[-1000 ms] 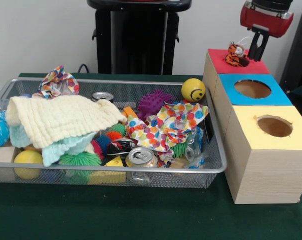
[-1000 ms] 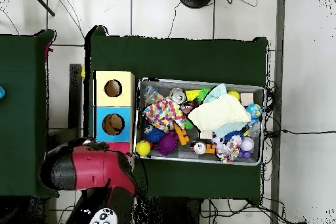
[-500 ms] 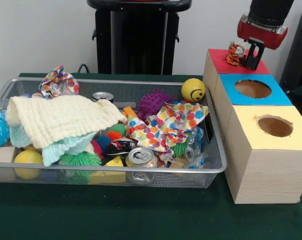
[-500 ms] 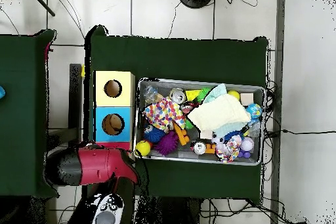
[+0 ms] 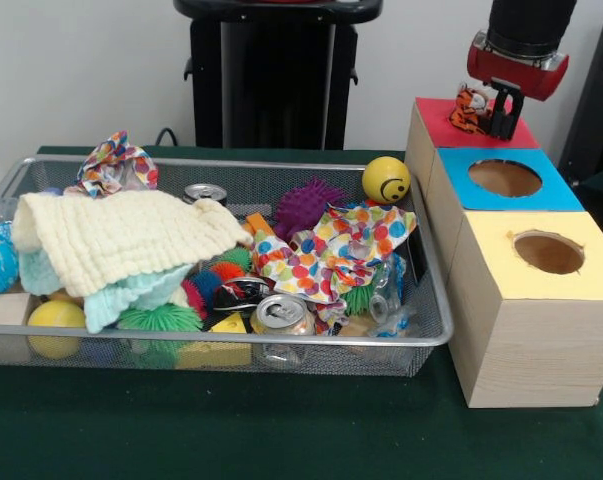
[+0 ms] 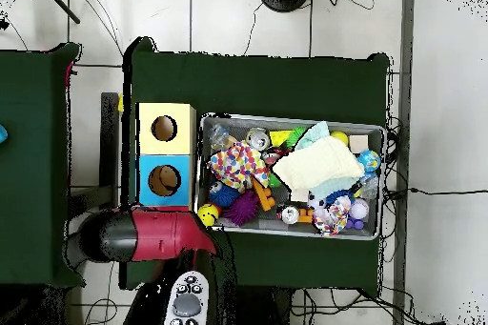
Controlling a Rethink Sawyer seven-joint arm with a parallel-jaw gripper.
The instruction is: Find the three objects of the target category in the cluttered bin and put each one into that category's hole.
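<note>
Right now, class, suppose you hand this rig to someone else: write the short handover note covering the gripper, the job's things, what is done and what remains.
Gripper: over the red-topped wooden box; shut.
Small orange striped tiger plush: on the red top beside the gripper, not visibly down any hole.
Blue-topped box and yellow-topped box: holes show empty.
Silver wire-mesh bin: full of cloths, spiky balls, cans, a yellow smiley ball.
Done: plush brought to the red box.
Left: confirm it drops; search the bin further.

1. Wire bin (image 5: 436,335) at left, filled with cloths, balls and cans.
2. Three boxes at right: yellow-topped box (image 5: 541,300) nearest, blue-topped box (image 5: 451,180), red-topped box (image 5: 431,112) farthest.
3. Gripper (image 5: 501,125) over the red top, beside a tiger toy (image 5: 469,110).
</note>
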